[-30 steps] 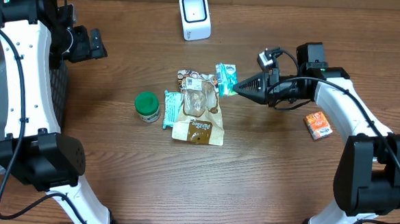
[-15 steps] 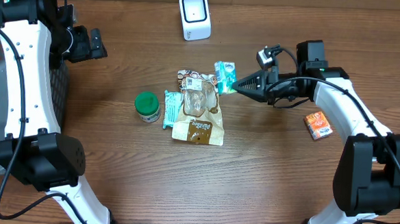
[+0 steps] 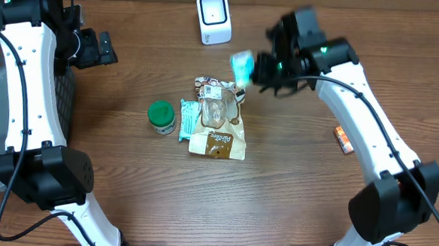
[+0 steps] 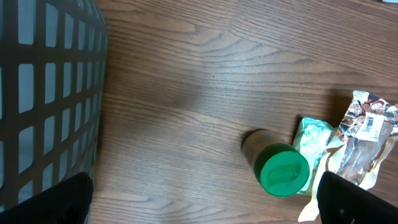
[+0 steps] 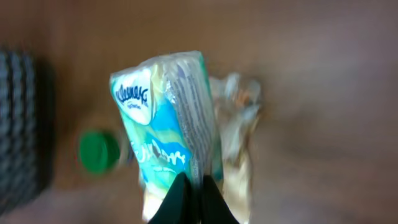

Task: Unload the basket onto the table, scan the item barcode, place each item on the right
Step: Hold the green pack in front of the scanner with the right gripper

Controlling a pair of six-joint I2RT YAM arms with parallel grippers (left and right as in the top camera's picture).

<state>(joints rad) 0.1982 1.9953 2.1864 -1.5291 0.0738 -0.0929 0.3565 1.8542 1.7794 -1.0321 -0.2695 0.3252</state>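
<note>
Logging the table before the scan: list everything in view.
scanner: 1, white, far edge
tissue pack: 1, teal, held off the table near scanner
bag: 1, brown, centre
packet: 1, pale green, against bag's left side
jar: 1, green lid, left of packet
box: 1, orange, right side
basket: 1, grey, left edge
table: 1, brown wood
left gripper: black, open, empty
right gripper: black, shut on tissue pack

Left tool (image 3: pixel 106 51) hangs wide open far left; right tool (image 5: pixel 193 194), held high, pinches a tissue pack (image 5: pixel 163 118).
</note>
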